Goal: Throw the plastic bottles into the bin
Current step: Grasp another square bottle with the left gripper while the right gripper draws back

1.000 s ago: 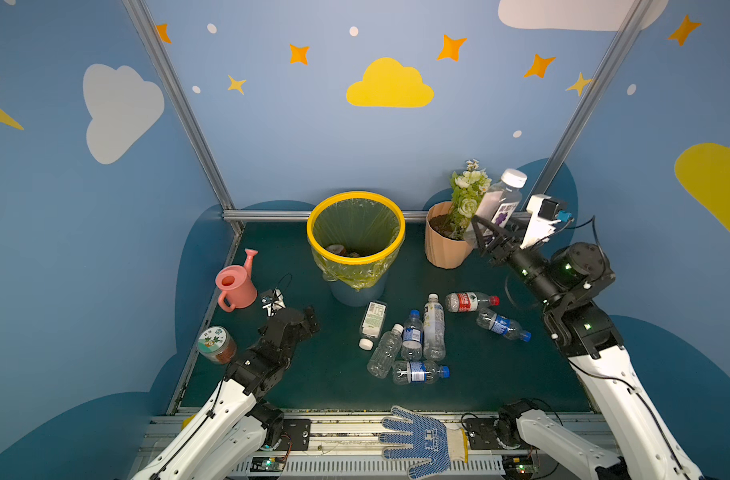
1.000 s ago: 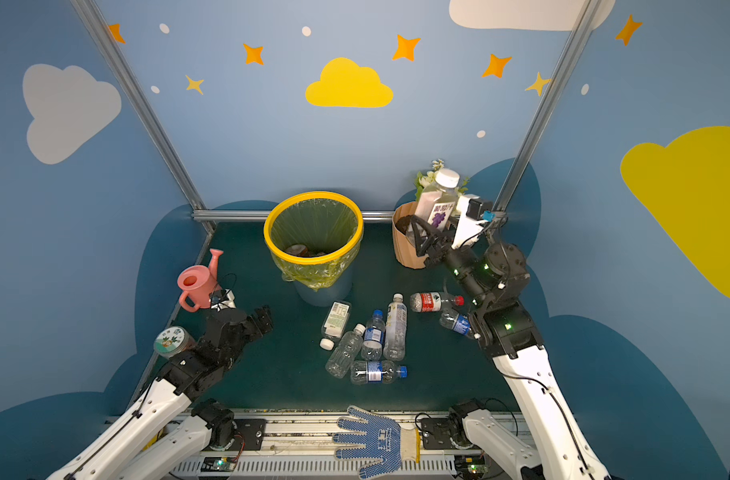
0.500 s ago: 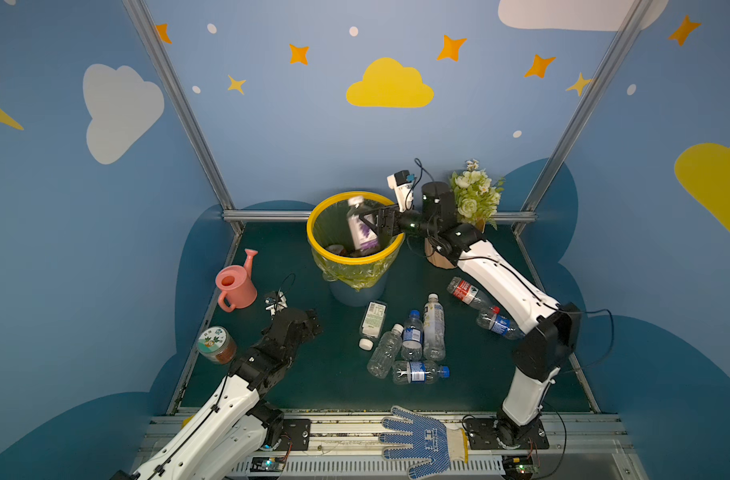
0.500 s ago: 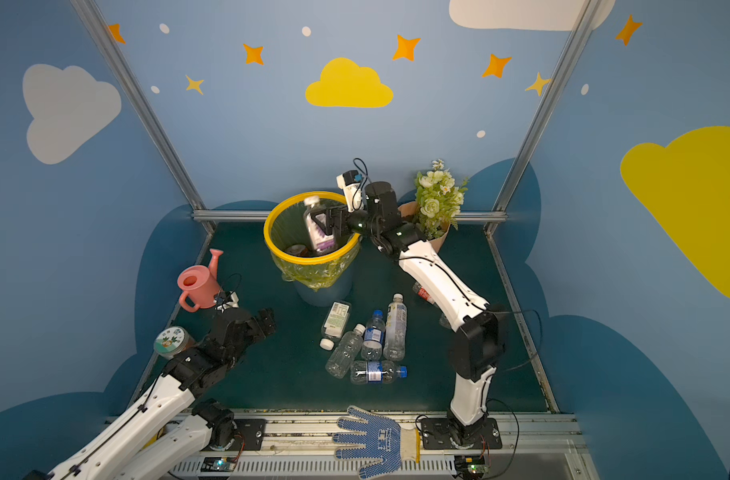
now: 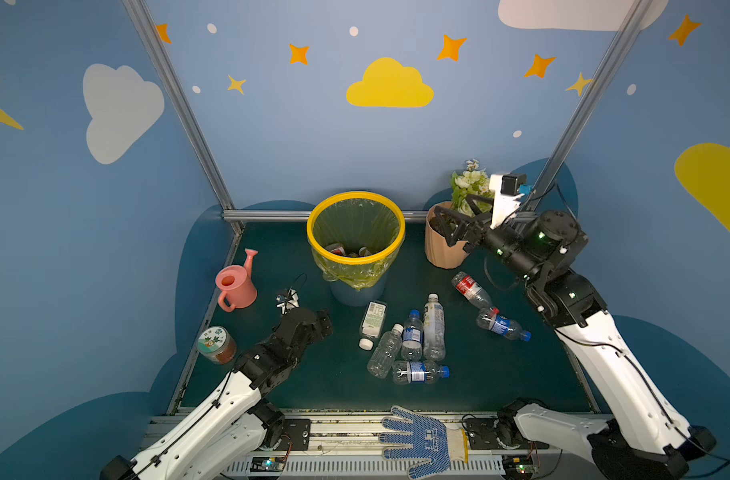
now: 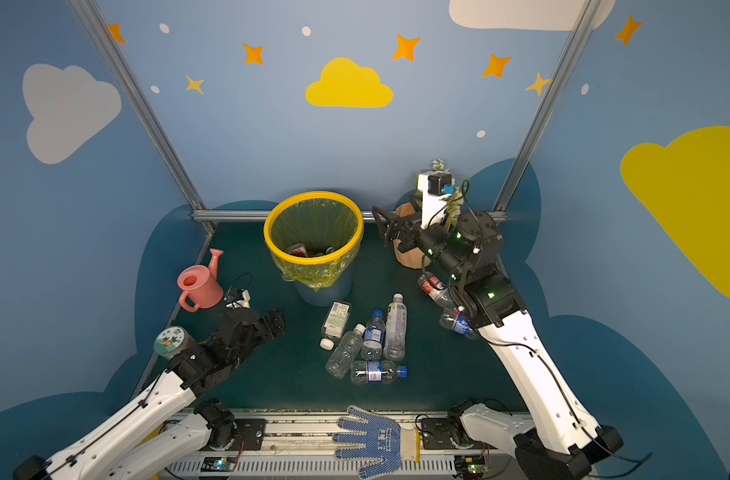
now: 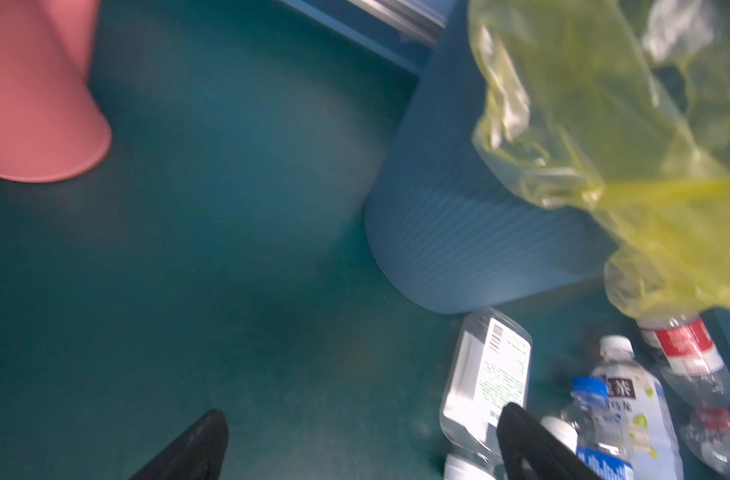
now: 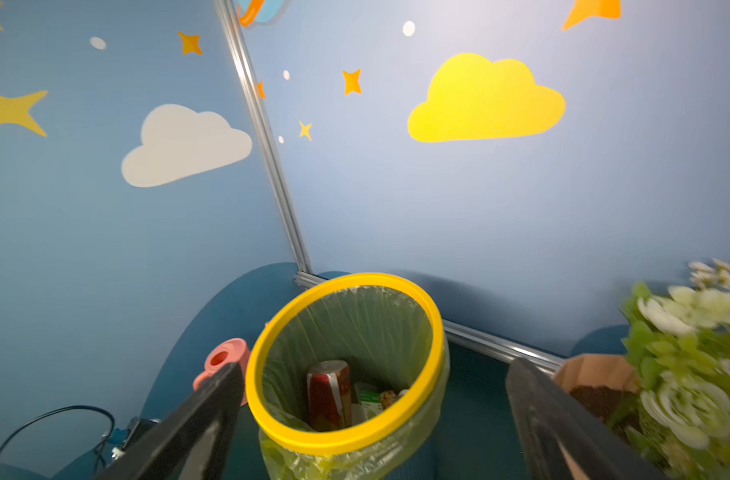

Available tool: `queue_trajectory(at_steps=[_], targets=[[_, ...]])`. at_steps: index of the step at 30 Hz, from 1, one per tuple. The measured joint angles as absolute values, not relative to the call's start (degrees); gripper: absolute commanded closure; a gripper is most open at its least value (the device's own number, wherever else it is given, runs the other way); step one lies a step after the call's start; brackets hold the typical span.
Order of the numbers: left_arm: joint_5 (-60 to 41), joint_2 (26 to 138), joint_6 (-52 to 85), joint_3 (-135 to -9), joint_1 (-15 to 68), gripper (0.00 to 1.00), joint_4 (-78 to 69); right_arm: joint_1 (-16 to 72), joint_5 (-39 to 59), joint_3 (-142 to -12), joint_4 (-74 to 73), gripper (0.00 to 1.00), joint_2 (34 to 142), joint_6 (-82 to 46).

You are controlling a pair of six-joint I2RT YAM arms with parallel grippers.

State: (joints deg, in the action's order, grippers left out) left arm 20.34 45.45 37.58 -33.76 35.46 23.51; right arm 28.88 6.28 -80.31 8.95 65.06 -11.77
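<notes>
Right hand (image 5: pixel 446 226) stands open and empty near the bin (image 5: pixel 313 232); left hand (image 5: pixel 319 322) open, empty, beside plastic bottles (image 5: pixel 434 328) lying on the table (image 5: pixel 500 382).

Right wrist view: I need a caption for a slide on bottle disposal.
Right gripper, jaws open and empty, faces the yellow-rimmed bin holding a red can; flowerpot beside it.

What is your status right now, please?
Open and empty: left gripper, right gripper. Seven plastic bottles loose on mat; bin upright. Flowerpot close beside right gripper.
</notes>
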Motion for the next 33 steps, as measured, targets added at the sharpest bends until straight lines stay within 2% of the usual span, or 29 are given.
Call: queue_trajectory(at_steps=[6,11,20,33], targets=[[19.7,53.3,38.8,-33.8,40.6,0.00,20.1,23.6,2.8,-62.0,11.2,0.03,63.9,-14.9],[19.5,61.5,38.6,-36.5,44.9,0.00,19.4,20.7,1.1,-51.8,13.3,0.03,60.3,-18.3],[18.0,73.6,35.7,-45.1,49.6,0.00,18.6,16.7,-0.2,-41.1,12.7,0.03,53.0,-24.5],[13.4,90.8,30.2,-58.7,50.4,0.00,23.4,12.5,0.0,-36.2,13.0,0.03,50.7,-28.1]])
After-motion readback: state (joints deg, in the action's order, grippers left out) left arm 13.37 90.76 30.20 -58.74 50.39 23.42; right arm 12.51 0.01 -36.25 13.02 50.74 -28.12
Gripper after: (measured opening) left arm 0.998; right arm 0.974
